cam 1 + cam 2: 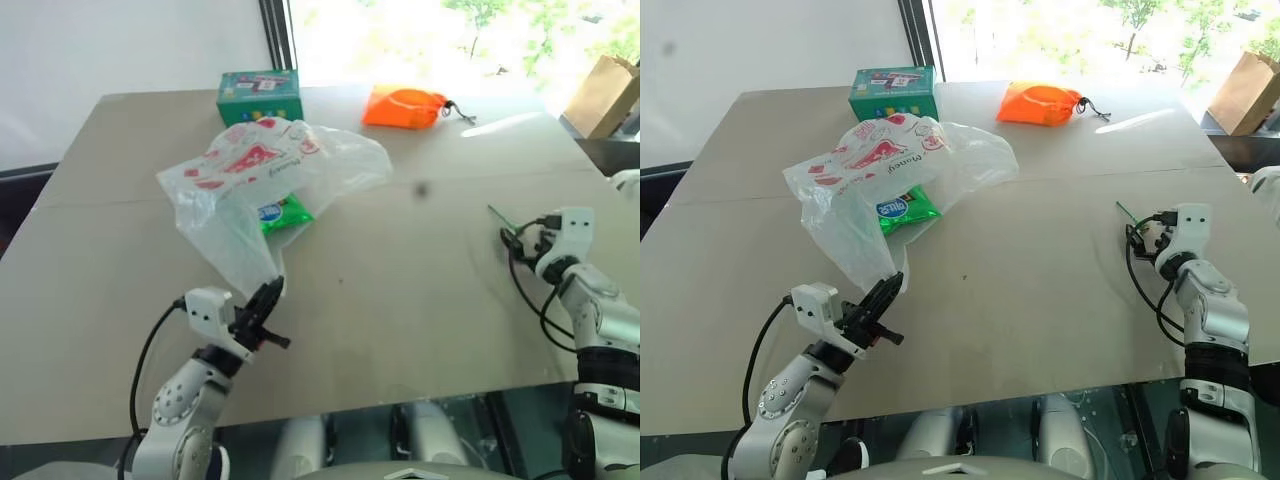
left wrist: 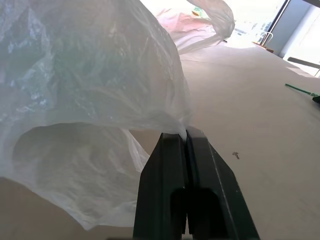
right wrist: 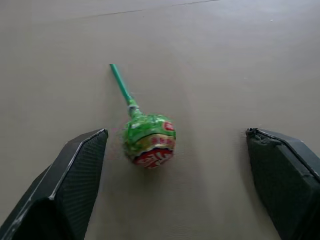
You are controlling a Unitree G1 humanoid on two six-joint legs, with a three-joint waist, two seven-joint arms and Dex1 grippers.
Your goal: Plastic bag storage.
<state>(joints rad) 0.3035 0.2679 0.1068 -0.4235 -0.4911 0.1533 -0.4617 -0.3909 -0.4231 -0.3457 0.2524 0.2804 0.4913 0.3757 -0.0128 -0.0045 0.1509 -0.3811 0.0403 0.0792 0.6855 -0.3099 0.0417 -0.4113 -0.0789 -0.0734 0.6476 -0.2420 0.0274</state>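
Note:
The plastic bag [image 1: 262,168], thin translucent white with red print, lies crumpled on the table left of centre. Its near corner is drawn toward my left gripper [image 1: 268,298], which is shut on that edge. In the left wrist view the two black fingers [image 2: 172,165] are pressed together with the bag film [image 2: 100,90] pinched at their tips. A small green snack packet [image 1: 283,213] shows through the bag. Over the right side of the table my right gripper [image 3: 176,134] is open, and a green-wrapped lollipop [image 3: 148,141] lies on the table between its fingers, untouched.
A green box [image 1: 259,95] stands at the back behind the bag. An orange drawstring pouch [image 1: 404,107] lies at the back centre. A brown paper bag [image 1: 605,95] stands beyond the far right corner of the table [image 1: 400,300].

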